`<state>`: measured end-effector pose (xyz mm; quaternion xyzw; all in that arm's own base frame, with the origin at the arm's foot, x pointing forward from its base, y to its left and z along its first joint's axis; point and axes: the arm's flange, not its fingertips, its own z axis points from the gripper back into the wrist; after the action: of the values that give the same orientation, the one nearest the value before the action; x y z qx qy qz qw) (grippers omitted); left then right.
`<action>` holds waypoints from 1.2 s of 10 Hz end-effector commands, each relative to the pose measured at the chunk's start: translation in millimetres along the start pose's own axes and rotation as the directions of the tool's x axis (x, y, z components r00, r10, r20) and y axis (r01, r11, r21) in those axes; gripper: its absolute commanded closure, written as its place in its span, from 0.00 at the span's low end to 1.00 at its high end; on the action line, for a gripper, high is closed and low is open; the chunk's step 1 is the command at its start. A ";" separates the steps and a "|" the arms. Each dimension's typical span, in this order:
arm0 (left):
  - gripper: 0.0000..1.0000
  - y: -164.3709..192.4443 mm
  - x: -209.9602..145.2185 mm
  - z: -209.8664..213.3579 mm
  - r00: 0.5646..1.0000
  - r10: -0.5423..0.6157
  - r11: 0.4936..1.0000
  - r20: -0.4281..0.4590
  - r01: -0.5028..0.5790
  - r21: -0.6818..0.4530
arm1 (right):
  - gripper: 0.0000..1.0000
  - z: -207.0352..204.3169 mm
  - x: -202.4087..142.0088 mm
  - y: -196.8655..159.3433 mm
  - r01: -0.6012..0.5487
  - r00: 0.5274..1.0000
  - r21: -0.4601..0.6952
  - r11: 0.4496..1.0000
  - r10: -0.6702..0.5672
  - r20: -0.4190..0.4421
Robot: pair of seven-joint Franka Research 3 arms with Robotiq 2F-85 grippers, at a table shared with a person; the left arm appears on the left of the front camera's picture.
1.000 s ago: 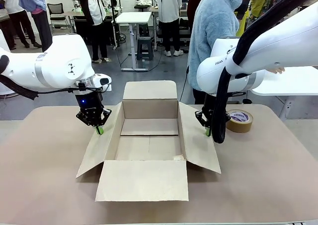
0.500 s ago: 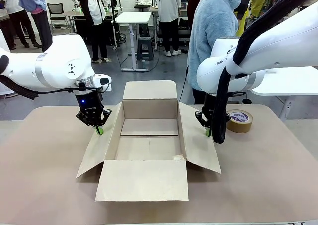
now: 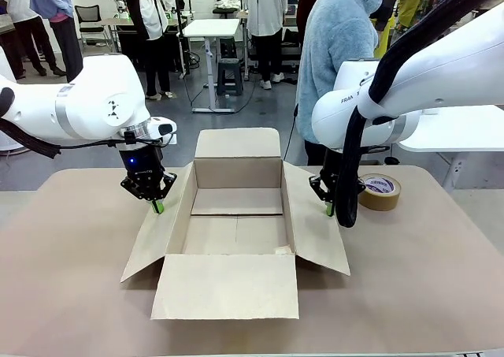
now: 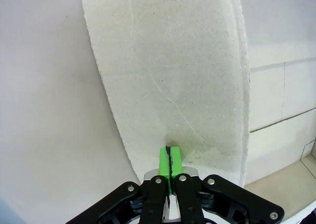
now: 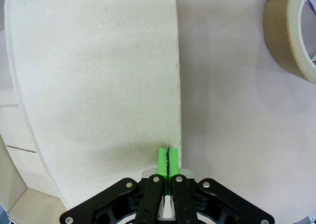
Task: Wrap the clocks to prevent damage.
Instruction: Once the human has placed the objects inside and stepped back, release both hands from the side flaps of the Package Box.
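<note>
Cardboard box, closed left gripper, closed right gripper: unchanged.

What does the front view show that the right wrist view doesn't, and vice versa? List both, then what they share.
Front view adds: the whole open cardboard box, empty; the left gripper, shut, at its left flap; a person in pale blue at the far side. Right wrist view adds: a close look at the right gripper's green pads pressed together at the right flap's edge. Shared: that gripper, that flap, the tape roll, the table.
</note>
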<state>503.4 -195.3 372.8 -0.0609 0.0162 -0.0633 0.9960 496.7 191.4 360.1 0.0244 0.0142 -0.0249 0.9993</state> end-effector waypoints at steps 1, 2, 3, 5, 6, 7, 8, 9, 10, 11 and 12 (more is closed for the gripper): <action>0.99 0.7 -0.8 -1.4 1.000 -0.006 1.000 -0.006 0.006 0.012 | 0.99 -0.5 -0.8 -1.6 -0.010 1.000 -0.009 1.000 0.010 0.004; 0.99 0.7 -0.8 -1.4 1.000 -0.006 1.000 -0.006 0.006 0.012 | 0.99 -0.5 -0.8 -1.6 -0.010 1.000 -0.009 1.000 0.010 0.004; 0.99 0.7 -0.8 -1.4 1.000 -0.006 1.000 -0.006 0.006 0.012 | 0.99 -0.5 -0.8 -1.6 -0.010 1.000 -0.009 1.000 0.010 0.004; 0.99 0.7 -0.8 -1.4 1.000 -0.006 1.000 -0.006 0.006 0.012 | 0.99 -0.5 -0.8 -1.6 -0.010 1.000 -0.009 1.000 0.010 0.004; 0.99 0.7 -0.8 -1.4 1.000 -0.006 1.000 -0.006 0.006 0.012 | 0.99 -0.5 -0.8 -1.6 -0.010 1.000 -0.009 1.000 0.010 0.004; 0.99 0.7 -0.8 -1.4 1.000 -0.006 1.000 -0.006 0.006 0.012 | 0.99 -0.5 -0.8 -1.6 -0.010 1.000 -0.009 1.000 0.010 0.004; 0.99 0.7 -0.8 -1.4 1.000 -0.006 1.000 -0.006 0.006 0.012 | 0.99 -0.5 -0.8 -1.6 -0.010 1.000 -0.009 1.000 0.010 0.004; 0.99 0.7 -0.8 -1.4 1.000 -0.006 1.000 -0.006 0.006 0.012 | 0.99 -0.5 -0.8 -1.6 -0.010 1.000 -0.009 1.000 0.010 0.004; 0.99 0.7 -0.8 -1.4 1.000 -0.006 1.000 -0.006 0.006 0.012 | 0.99 -0.5 -0.8 -1.6 -0.010 1.000 -0.009 1.000 0.010 0.004; 0.99 0.7 -0.8 -1.4 1.000 -0.006 1.000 -0.006 0.006 0.012 | 0.99 -0.5 -0.8 -1.6 -0.010 1.000 -0.009 1.000 0.010 0.004; 0.99 0.7 -0.8 -1.4 1.000 -0.006 1.000 -0.006 0.006 0.012 | 0.99 -0.5 -0.8 -1.6 -0.010 1.000 -0.009 1.000 0.010 0.004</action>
<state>503.4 -195.3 372.8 -0.0609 0.0162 -0.0633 0.9960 496.7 191.4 360.1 0.0244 0.0142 -0.0249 0.9993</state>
